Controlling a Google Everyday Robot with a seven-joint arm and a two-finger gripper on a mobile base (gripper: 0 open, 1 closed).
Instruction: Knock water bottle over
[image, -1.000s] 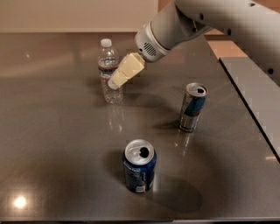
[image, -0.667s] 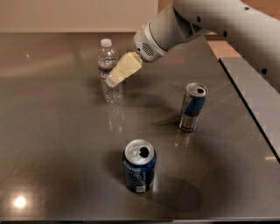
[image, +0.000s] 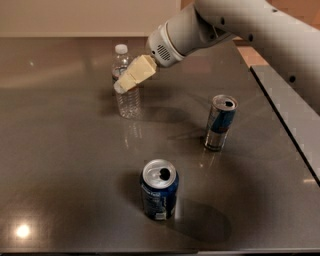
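The water bottle (image: 127, 95) is a small clear ribbed bottle with a white cap. It stands upright at the back left of the dark table (image: 60, 165). My gripper (image: 120, 87) reaches down from the upper right on a white arm. Its cream-coloured tip lies across the bottle's upper part, over the label band, but is in front of it, not yet touching it.
A slim blue-and-silver can (image: 219, 122) stands open to the right of the middle. A blue soda can (image: 159, 190) stands open near the front. The table's right edge runs diagonally, with a grey surface (image: 295, 105) beyond it.
My gripper has moved a little to the left in front of the bottle. The bottle still stands upright in the same place.
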